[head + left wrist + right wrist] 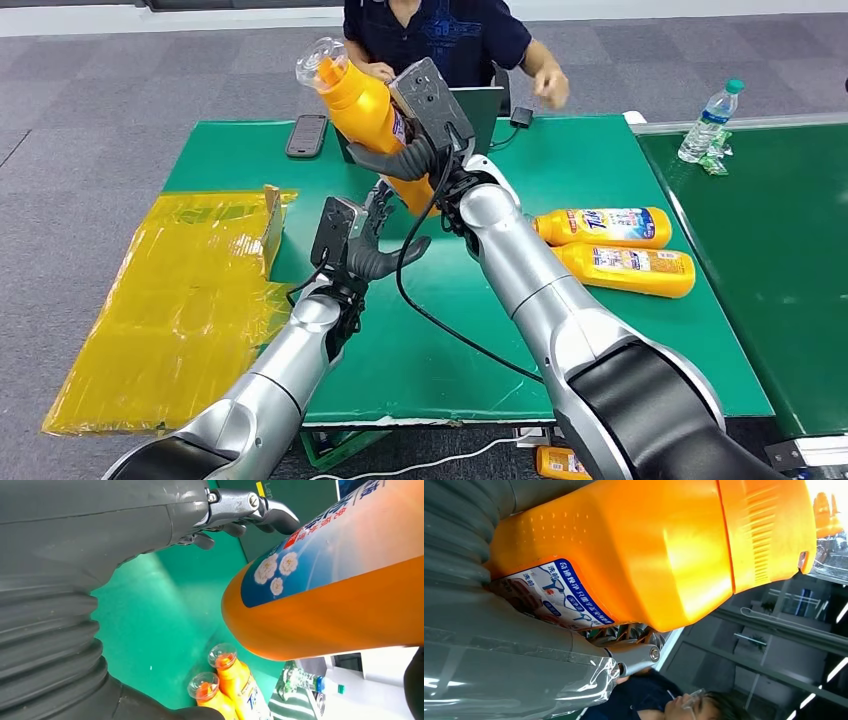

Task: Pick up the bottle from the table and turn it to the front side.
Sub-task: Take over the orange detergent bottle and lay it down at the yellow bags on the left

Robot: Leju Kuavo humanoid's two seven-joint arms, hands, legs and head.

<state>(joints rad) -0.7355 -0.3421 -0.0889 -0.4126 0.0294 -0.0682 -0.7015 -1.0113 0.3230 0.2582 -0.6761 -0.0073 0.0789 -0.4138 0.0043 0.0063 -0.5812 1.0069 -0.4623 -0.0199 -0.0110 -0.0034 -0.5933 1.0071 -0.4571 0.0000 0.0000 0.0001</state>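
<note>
My right hand (415, 150) grips an orange bottle (362, 105) with a clear cap, lifted above the green table (590, 150) and tilted with the cap toward the far left. The right wrist view shows the orange bottle (634, 550) close up, its label against my right hand (489, 645). My left hand (365, 240) hovers just below and left of the bottle's base, fingers apart, holding nothing. In the left wrist view the bottle's rounded base (320, 590) hangs close in front of my left hand (100, 535).
Two more orange bottles (605, 226) (630, 270) lie side by side at the table's right. A person (440, 35) sits at the far edge beside a phone (306, 135). A yellow plastic sheet (180, 300) covers the left side. A water bottle (710, 120) stands on the neighbouring table.
</note>
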